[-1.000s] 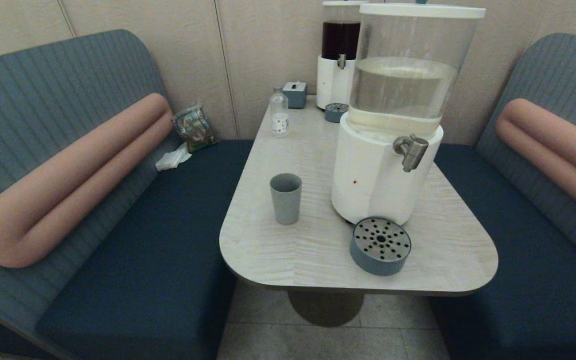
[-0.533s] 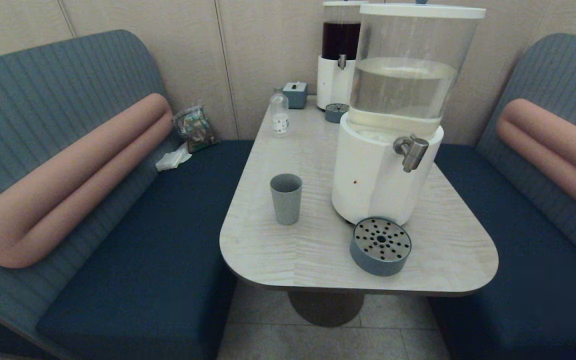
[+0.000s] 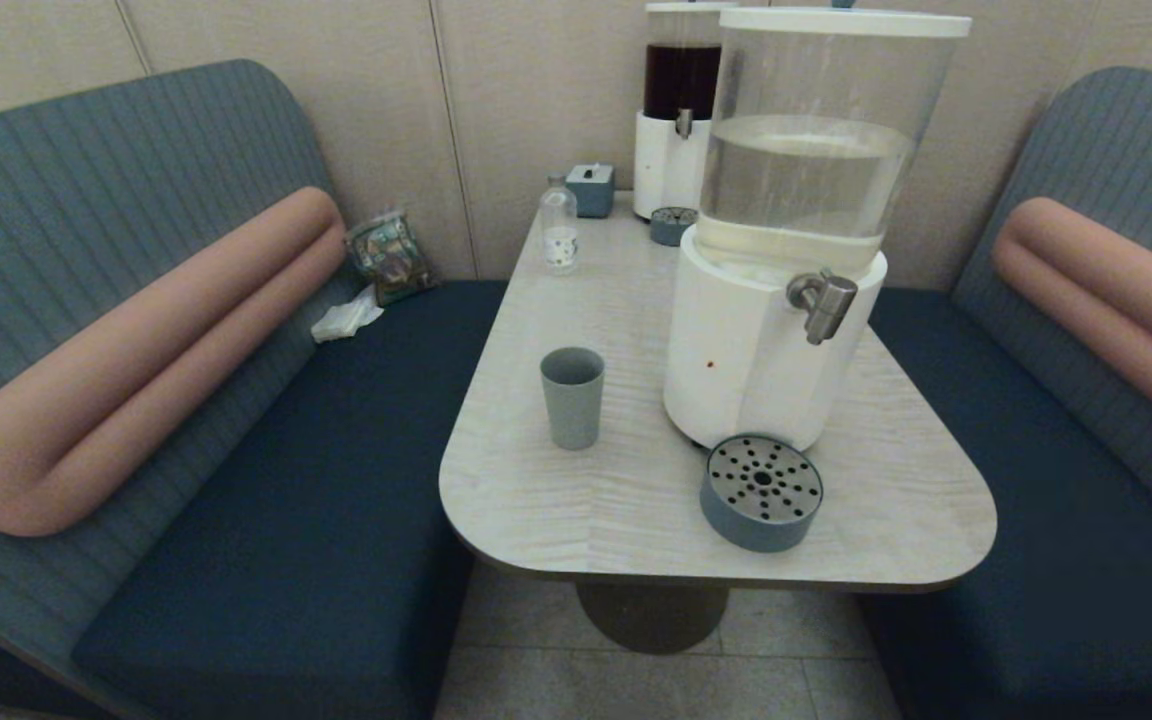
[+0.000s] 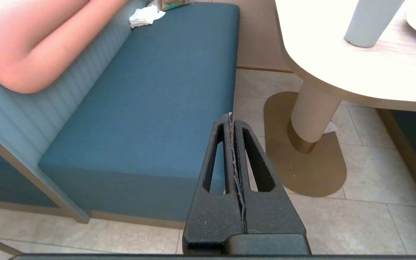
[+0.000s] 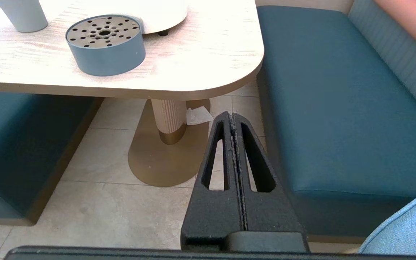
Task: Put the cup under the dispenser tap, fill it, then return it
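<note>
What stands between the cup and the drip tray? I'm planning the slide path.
Nothing: bare table separates the cup and drip tray, per the head view.

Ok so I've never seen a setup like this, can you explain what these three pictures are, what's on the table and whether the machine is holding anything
This is a two-armed robot facing a booth table. The wide picture comes from a camera on its head, looking down. The other two come from cameras on its wrists, each looking along a black end effector.

On the table stand a grey-blue cup, a large white dispenser of clear liquid with a steel tap, and a round drip tray in front of it. Further back are a small bottle, a small grey box and a second dispenser of dark liquid.

Nothing is held. The left end effector and right end effector are shut and empty, parked low beside the table, outside the head view.
</note>
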Available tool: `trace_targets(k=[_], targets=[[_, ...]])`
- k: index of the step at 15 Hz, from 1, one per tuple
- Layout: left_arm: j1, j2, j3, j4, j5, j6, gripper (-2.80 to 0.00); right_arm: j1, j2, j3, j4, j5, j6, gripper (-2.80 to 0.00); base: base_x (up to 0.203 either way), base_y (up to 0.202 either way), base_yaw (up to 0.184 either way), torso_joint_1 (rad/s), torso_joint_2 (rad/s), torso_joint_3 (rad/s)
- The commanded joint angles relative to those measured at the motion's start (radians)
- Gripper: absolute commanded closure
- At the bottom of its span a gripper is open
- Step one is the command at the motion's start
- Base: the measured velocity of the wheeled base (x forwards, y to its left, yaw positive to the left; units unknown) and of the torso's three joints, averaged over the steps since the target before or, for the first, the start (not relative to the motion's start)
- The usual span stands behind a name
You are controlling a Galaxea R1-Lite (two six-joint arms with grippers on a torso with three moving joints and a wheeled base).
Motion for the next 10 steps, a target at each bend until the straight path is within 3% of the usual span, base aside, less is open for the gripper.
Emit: trace_targets(k=[1, 10], targets=[[0.0, 0.002, 0.002, 0.0, 0.001, -0.001, 0.0, 0.0, 0.001, 0.0, 0.0, 0.0, 0.0, 0.0, 0.0, 0.0, 0.0, 0.0, 0.0, 0.0], [0.0, 0.002, 0.002, 0.0, 0.001, -0.001, 0.0, 0.0, 0.0, 0.0, 0.0, 0.0, 0.0, 0.0, 0.0, 0.0, 0.0, 0.0, 0.0, 0.0]])
